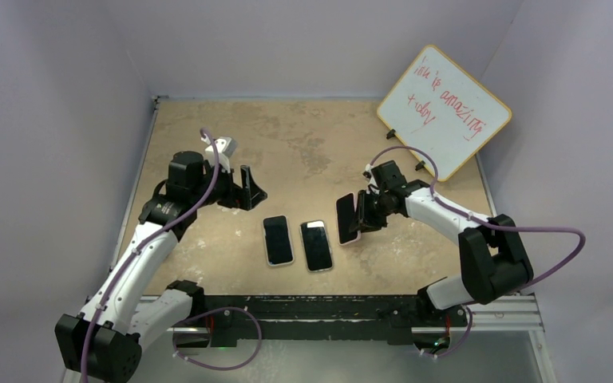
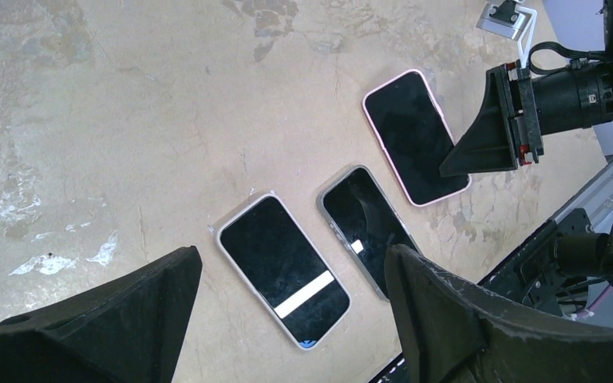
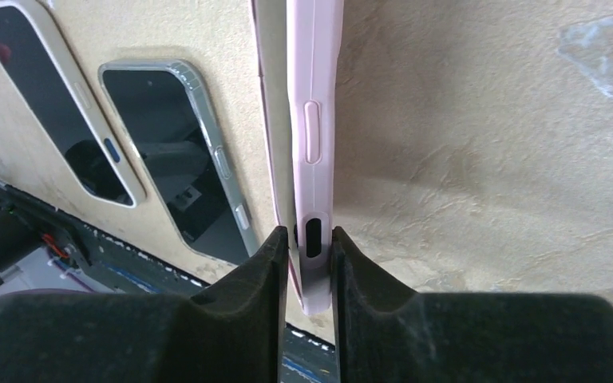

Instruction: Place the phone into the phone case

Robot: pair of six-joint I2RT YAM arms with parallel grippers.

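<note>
A dark-screened phone in a pink phone case (image 1: pixel 346 218) (image 2: pixel 411 136) stands tilted up on one long edge, screen facing left. My right gripper (image 1: pixel 361 214) (image 3: pixel 310 235) straddles the near corner of the pink case (image 3: pixel 315 120). Its jaws are barely apart: one finger touches the case, and a thin sliver of gap shows at the other. My left gripper (image 1: pixel 249 191) (image 2: pixel 293 254) hangs wide open and empty above the table, left of the phones. Two more phones lie flat, one white-edged (image 1: pixel 278 239) (image 2: pixel 283 271) and one in a clear case (image 1: pixel 316 245) (image 2: pixel 365 227).
A whiteboard (image 1: pixel 445 110) with red writing leans at the back right. The black rail (image 1: pixel 351 307) at the table's near edge runs just below the phones. Purple walls close in the left and right sides.
</note>
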